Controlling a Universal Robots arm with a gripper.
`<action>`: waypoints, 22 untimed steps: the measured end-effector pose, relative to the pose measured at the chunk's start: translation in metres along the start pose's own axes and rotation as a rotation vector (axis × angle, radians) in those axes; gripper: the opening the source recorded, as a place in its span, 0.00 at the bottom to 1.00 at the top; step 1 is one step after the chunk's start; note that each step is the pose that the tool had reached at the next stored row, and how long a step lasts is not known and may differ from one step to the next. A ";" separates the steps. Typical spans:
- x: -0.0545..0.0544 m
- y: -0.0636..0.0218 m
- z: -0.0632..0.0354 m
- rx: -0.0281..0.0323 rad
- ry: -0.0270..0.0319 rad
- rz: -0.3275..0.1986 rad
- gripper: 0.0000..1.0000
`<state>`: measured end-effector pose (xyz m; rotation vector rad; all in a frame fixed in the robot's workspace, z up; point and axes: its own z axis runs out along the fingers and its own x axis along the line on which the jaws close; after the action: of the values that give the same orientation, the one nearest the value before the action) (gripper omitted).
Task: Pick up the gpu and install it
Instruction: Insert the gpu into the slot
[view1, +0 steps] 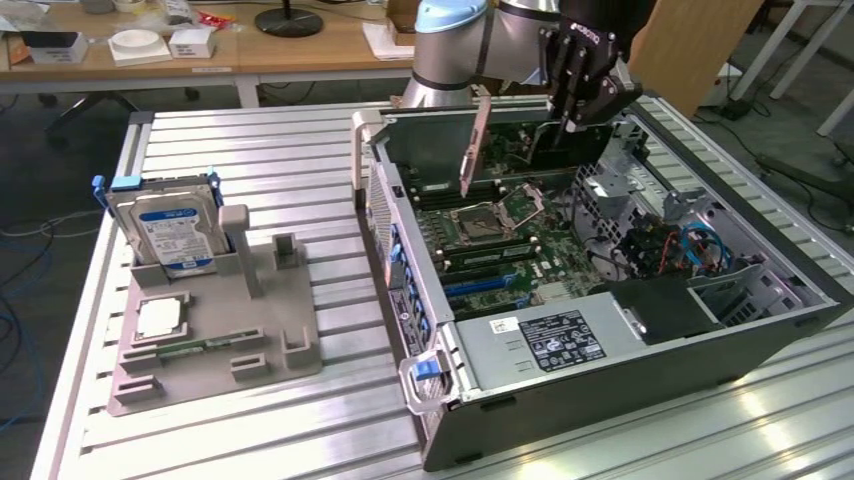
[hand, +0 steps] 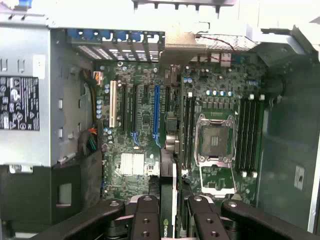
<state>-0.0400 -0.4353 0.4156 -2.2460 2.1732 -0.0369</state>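
The gpu (view1: 531, 140) hangs on edge above the open computer case (view1: 747, 350), its end bracket (view1: 471, 150) pointing down toward the motherboard (view1: 514, 245). My gripper (view1: 574, 118) is shut on the card's upper edge, over the far end of the case. In the wrist view the gpu (hand: 168, 195) appears edge-on between my black fingers (hand: 146, 220), with my gripper (hand: 169, 222) closed around it. The card hovers over the motherboard (hand: 140, 165), roughly in line with the blue slot (hand: 156, 112) and apart from it.
A grey fixture (view1: 287, 345) at the exterior view's left holds a silver hard drive (view1: 167, 228), a processor (view1: 158, 318) and a memory stick (view1: 200, 347). Inside the case are the power supply (view1: 561, 340), an open processor socket (hand: 215, 140) and cables (view1: 694, 250).
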 end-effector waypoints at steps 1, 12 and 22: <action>0.000 0.0000 0.0000 -0.0001 0.0001 0.000 0.26; 0.000 0.0000 0.0002 0.0000 0.0000 0.000 0.26; 0.000 0.0051 0.0069 0.0000 -0.0001 -0.001 0.26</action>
<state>-0.0449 -0.4352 0.4086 -2.2465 2.1725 -0.0368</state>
